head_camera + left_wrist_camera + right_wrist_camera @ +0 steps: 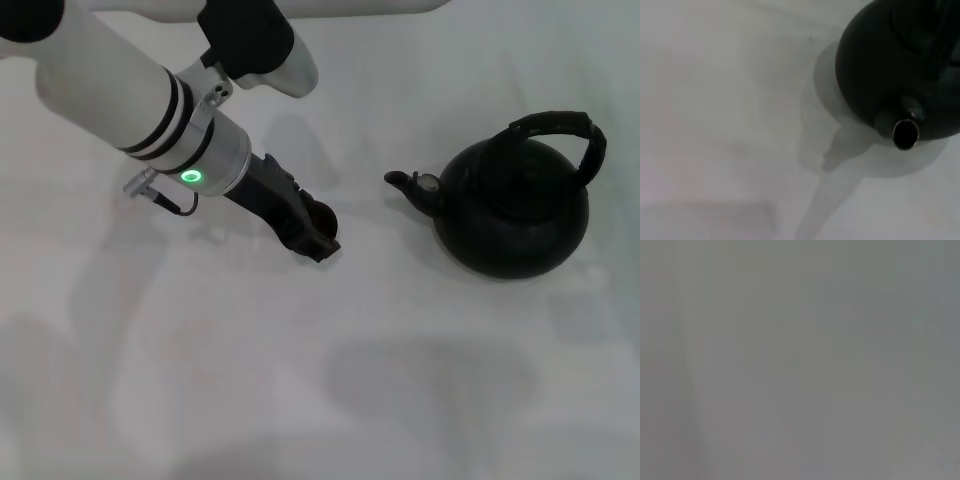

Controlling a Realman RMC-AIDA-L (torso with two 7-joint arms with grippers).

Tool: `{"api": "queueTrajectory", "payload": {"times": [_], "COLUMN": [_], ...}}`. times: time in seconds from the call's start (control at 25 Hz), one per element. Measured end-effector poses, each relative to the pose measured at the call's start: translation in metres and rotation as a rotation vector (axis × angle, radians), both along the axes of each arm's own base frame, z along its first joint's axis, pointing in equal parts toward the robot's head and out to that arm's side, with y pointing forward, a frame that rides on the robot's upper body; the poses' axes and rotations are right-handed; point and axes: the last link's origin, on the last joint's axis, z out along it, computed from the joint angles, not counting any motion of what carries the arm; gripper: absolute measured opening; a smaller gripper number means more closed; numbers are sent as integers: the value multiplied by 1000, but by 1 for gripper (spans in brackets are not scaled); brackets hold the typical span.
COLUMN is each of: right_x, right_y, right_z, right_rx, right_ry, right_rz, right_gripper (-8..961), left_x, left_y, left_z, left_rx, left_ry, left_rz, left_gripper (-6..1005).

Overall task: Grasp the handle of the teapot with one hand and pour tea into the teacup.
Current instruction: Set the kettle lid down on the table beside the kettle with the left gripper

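The left gripper (312, 238) hangs low over the white table (200, 380), reaching in from about ten o'clock on the end of its white arm, a green ring lit on the metal wrist. Its dark fingers end right at the teacup (322, 214) — a small round dark shape shows just behind the fingertips, touching or very nearly so. Whether the fingers are clenched on that cup or merely held beside it, I cannot tell; the black of the gripper and the black of the cup run together.

Out at three o'clock from the gripper, well apart from it, stands the teapot (515, 208), upright on the table, a large round matte black body. Its short spout (405, 184) points back toward nine o'clock, toward the gripper, and has an open, metal-rimmed mouth. The handle (575, 135) arches over the pot's top at roughly one o'clock of the body, free of any grip.

From the left wrist camera the teapot (875, 70) fills one corner, its spout (905, 134) aimed at the lens so that the open metal-rimmed mouth shows, with the pot's soft shadow lying on the table (715, 125) beside it.

The right gripper is nowhere to be seen — its wrist camera shows only a flat grey field.
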Motion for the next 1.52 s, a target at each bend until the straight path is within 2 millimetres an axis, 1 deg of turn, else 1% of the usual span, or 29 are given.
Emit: {"api": "queueTrajectory", "payload": {"times": [0.24, 0.76, 1.52], "right_x": [-1, 0, 2], "right_y": [1, 0, -1], "right_z": [0, 1, 0], "right_rx": [2, 4, -1], "right_ry": [0, 1, 0], "right_rz": [3, -3, -11], "right_gripper": [858, 858, 857], "left_x": [-1, -5, 0], "left_y": [0, 1, 1], "left_z": [-6, -10, -10], "left_rx": [-14, -3, -17], "left_ry": [22, 35, 47], "left_rz": [-2, -2, -14], "left_gripper": [698, 712, 760]}}
